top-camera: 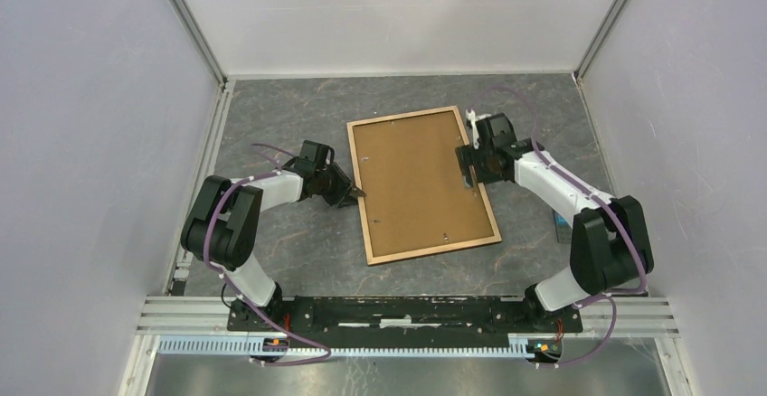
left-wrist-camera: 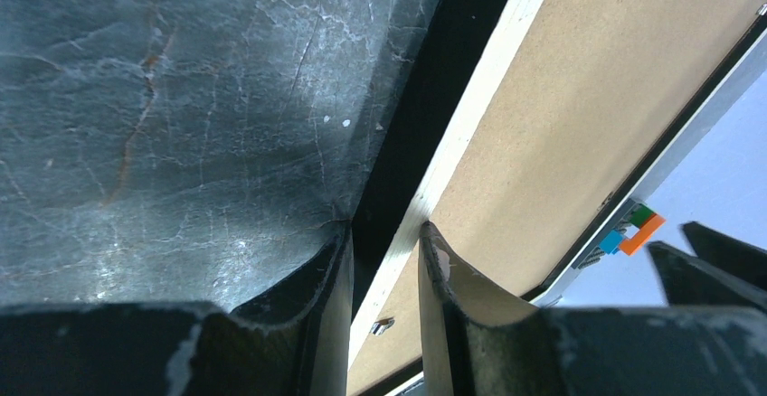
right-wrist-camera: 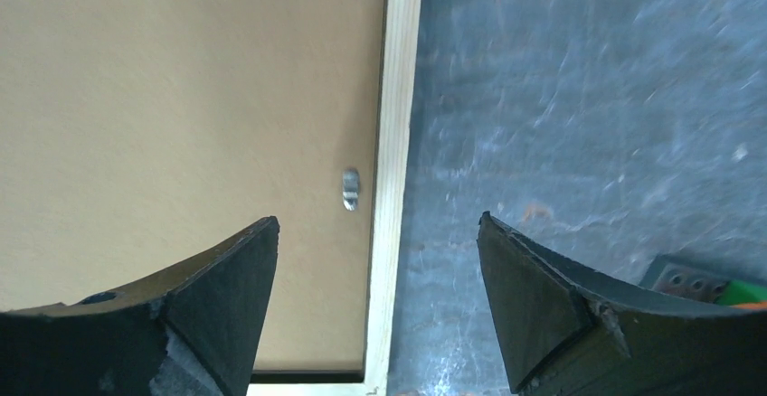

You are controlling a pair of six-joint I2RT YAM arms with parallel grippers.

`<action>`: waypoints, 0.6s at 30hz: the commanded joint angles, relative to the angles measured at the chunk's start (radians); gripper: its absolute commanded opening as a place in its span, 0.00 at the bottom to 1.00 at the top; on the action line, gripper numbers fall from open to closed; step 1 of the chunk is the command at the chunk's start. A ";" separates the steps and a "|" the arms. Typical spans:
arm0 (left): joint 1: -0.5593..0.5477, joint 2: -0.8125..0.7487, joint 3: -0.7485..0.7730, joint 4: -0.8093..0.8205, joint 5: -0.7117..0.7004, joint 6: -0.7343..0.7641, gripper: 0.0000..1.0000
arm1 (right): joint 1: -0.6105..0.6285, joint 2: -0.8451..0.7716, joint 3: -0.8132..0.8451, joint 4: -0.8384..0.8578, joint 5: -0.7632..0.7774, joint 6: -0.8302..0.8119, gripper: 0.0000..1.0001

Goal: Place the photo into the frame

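The frame (top-camera: 434,250), laid back-up in the middle of the table (top-camera: 289,233) with the backing board (top-camera: 421,183) in it (photo not visible), is pinched at its left rail by the left gripper (left-wrist-camera: 384,233), presumably for steadying, while the right gripper (right-wrist-camera: 378,218) is moving, still wide open, over the right rail.

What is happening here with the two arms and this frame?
The frame lies on the table with a brown board filling it. The left gripper is closed on the frame's left rail, and that edge seems slightly raised. The right gripper is moving, still open, over the right rail and holds nothing. No photo is in view.
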 commanded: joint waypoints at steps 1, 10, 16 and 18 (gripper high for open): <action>0.000 0.062 -0.060 -0.139 -0.114 0.030 0.02 | -0.047 0.004 -0.072 0.075 -0.064 0.010 0.83; 0.001 0.054 -0.080 -0.131 -0.119 0.026 0.02 | -0.060 0.044 -0.145 0.189 -0.051 0.138 0.76; 0.000 0.060 -0.073 -0.127 -0.113 0.024 0.02 | -0.060 0.082 -0.132 0.186 -0.003 0.205 0.71; 0.000 0.063 -0.072 -0.126 -0.115 0.025 0.02 | -0.060 0.091 -0.134 0.188 0.000 0.219 0.68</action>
